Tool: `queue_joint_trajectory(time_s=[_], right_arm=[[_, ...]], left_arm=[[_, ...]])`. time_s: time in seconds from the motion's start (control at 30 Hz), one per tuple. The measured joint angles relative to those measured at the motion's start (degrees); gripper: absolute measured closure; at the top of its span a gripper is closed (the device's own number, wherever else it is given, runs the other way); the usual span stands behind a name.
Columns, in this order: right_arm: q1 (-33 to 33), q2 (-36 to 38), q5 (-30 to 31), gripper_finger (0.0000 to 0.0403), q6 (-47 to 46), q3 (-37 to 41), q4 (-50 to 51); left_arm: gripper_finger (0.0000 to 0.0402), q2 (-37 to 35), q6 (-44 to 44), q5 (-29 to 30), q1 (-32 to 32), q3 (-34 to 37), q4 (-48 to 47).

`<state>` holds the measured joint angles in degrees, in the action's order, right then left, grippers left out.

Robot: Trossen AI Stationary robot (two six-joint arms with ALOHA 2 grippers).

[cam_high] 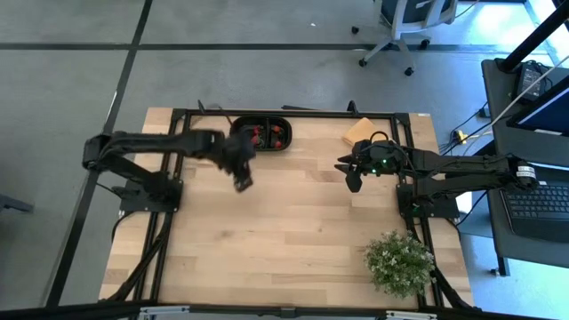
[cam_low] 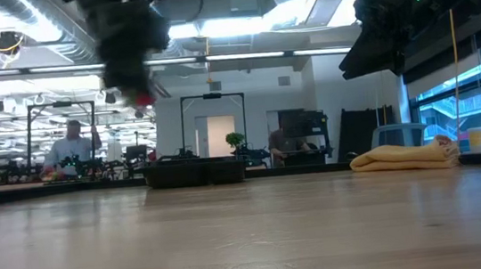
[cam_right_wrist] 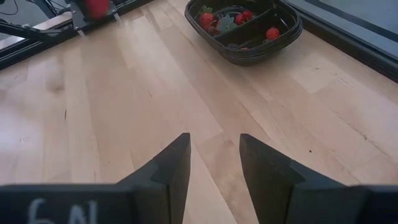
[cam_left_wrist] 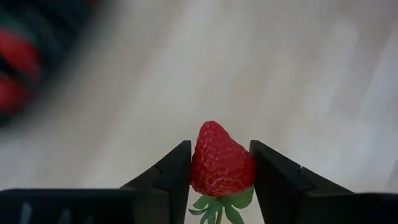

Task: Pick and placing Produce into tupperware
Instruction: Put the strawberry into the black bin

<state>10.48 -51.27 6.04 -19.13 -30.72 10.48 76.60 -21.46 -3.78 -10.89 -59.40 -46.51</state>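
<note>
My left gripper (cam_high: 241, 175) hovers above the wood table just near of the black oval tupperware (cam_high: 263, 133), shut on a red strawberry (cam_left_wrist: 219, 163) with a green top. In the low view the strawberry (cam_low: 142, 97) shows high above the table under the blurred left gripper. The tupperware (cam_right_wrist: 245, 30) sits at the far edge and holds several red strawberries and dark pieces in its two compartments. My right gripper (cam_high: 352, 176) waits open above the table's right part, touching nothing; its fingers (cam_right_wrist: 168, 171) stand apart over bare wood. My left gripper pinches the strawberry's two red sides (cam_left_wrist: 198, 168) between its two fingers (cam_left_wrist: 171, 174). The pointed red tip sticks out past the fingertips, and the green top (cam_left_wrist: 219, 205) lies back between the fingers. The strawberry is lifted clear of the table.
A tan yellowish pad (cam_high: 358, 132) lies at the far right of the table, right of the tupperware. A leafy potted plant (cam_high: 397, 261) stands at the near right corner. Bare wood lies between the arms and toward the near edge. People sit in the room beyond.
</note>
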Motion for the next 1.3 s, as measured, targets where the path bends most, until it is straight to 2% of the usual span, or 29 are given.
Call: queue_joint_trajectory(time_s=[0.13,0.37,0.57,0.97,1.13,1.3], right_arm=[[0.00,0.00,0.00,0.0262,0.04,0.00,0.02],[0.00,0.00,0.01,0.0262,-0.01,0.00,-0.46],[0.02,0.00,0.43,0.0262,1.38,0.00,-0.55],[0.00,0.00,2.14,0.0262,3.65,0.00,-0.88],[0.02,0.00,2.14,0.0262,4.54,0.00,-0.85],[0.02,0.00,2.13,0.0262,4.91,0.00,-0.83]], left_arm=[[0.0263,0.00,6.22,1.95,-6.85,-3.84,6.95],[0.0263,0.98,11.91,2.87,-17.56,-3.86,19.78],[0.0262,5.55,14.56,2.88,-24.02,-3.82,27.89],[0.0262,22.16,14.48,3.18,-26.28,-3.78,36.12],[0.0262,24.39,13.05,3.31,-26.28,-3.78,36.48],[0.0262,24.28,12.71,5.98,-26.30,-2.77,34.77]])
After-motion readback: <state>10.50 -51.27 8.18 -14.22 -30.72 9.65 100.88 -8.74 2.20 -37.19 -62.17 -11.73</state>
